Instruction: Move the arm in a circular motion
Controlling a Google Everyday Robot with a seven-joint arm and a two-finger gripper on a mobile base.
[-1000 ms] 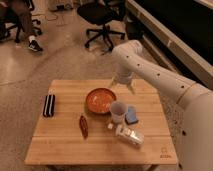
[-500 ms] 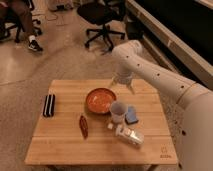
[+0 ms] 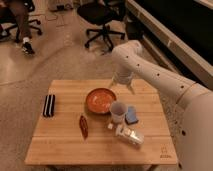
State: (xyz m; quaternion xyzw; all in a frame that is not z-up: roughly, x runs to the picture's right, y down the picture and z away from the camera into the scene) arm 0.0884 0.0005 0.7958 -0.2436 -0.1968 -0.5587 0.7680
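Note:
My glossy white arm [image 3: 155,75] of thick rounded segments with small dark dots reaches in from the right and bends down over the far side of the wooden table [image 3: 60,145]. Its small pronged gripper [image 3: 123,87] hangs behind and to the right of the orange bowl [image 3: 100,100], near the table's back edge. It holds nothing that I can see.
On the table stand a white cup [image 3: 118,111], a blue object [image 3: 132,115], a white packet [image 3: 129,135], a dark red wrapper [image 3: 83,126] and a black case [image 3: 49,105]. Office chairs [image 3: 102,20] and a seated person's legs [image 3: 22,25] are behind.

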